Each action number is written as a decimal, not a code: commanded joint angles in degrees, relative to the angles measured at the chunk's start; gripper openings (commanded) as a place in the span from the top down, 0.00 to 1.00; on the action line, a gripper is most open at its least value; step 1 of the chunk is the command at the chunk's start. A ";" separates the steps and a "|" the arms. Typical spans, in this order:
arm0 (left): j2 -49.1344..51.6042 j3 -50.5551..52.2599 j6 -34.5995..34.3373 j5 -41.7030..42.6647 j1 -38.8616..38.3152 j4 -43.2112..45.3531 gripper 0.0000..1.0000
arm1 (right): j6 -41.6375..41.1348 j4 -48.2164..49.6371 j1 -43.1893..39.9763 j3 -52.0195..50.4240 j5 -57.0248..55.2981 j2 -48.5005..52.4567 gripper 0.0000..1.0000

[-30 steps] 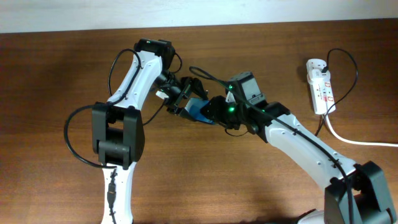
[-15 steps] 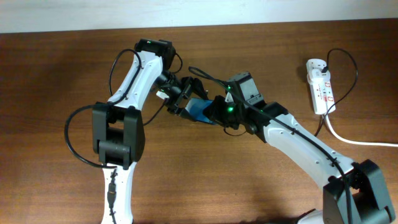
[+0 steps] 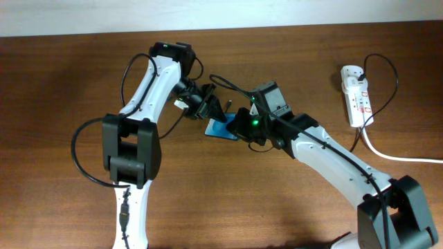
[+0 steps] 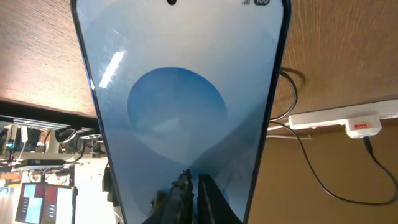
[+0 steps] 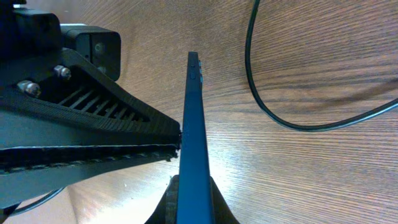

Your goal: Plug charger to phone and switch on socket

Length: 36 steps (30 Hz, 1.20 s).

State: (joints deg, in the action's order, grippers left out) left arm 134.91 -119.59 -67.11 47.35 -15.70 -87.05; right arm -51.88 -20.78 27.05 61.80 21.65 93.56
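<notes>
The phone (image 3: pixel 220 127), blue screen in a dark blue frame, hangs tilted over the table between both arms. My right gripper (image 3: pixel 239 128) is shut on its thin edge, which shows edge-on between the jaws in the right wrist view (image 5: pixel 194 199). My left gripper (image 3: pixel 211 105) sits just beside the phone, shut, and I see nothing between its fingers; in the left wrist view (image 4: pixel 194 186) the screen (image 4: pixel 180 93) fills the frame behind it. The white socket (image 3: pixel 356 97) lies far right. The charger's black cable (image 3: pixel 397 79) loops from it and crosses the table (image 5: pixel 249 56). Its plug tip is visible just beyond the phone.
A thick white cord (image 3: pixel 394 155) runs from the socket off the right edge. The socket's red switch (image 4: pixel 360 126) shows in the left wrist view. The brown wooden table (image 3: pixel 62 83) ends at a pale wall along the back.
My left gripper has shut. My right gripper has closed on the phone's edge, and more of the blue screen now shows from above.
</notes>
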 commanded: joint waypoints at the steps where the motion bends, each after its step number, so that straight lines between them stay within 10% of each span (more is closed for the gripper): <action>1: -0.24 -0.35 -0.09 0.39 0.20 -0.24 0.93 | 0.48 -0.07 -0.17 0.90 -0.28 -0.17 0.96; 8: -0.24 -0.35 18.21 1.79 3.02 4.85 0.91 | 7.21 -5.57 -5.33 0.92 -0.31 -4.81 0.96; 15: -0.24 -0.37 45.20 23.61 5.31 13.66 0.88 | 9.92 -6.82 -15.08 0.92 10.99 -12.00 0.96; 27: -0.24 -0.37 59.12 38.62 6.67 16.57 0.55 | 9.09 1.27 -23.71 0.92 29.66 -14.51 0.96; 36: -0.24 -0.37 58.82 40.33 6.67 16.52 0.49 | -25.16 15.96 -9.29 0.92 -16.46 -14.43 0.96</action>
State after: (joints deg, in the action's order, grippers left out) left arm 134.91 -119.59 -9.41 86.59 -9.34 -70.63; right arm -71.64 -8.64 13.39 61.82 20.14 80.44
